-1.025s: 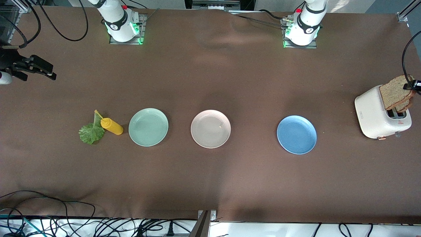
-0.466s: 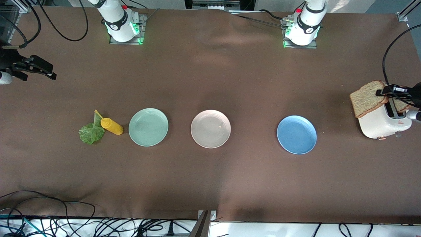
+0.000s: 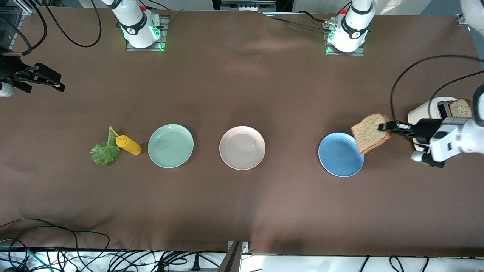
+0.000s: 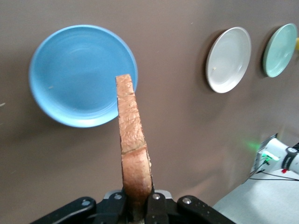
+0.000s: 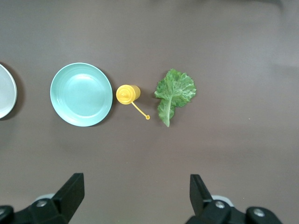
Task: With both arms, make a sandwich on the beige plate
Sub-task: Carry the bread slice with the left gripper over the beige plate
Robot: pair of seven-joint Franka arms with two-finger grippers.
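Over blue plate [image 3: 340, 156] edge: left claw [image 3: 385, 127] w/ bread slice [image 3: 368, 133].

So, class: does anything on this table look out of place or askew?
No: the yellow squeeze bottle stands upright near the lettuce leaf. The three plates sit flat in a row.

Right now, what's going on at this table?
The left gripper is shut on a bread slice and holds it in the air by the edge of the blue plate. A second slice sits in the toaster. The beige plate holds nothing yet. The right gripper waits, jaws open, over the table at its arm's end, near the lettuce, yellow bottle and green plate.
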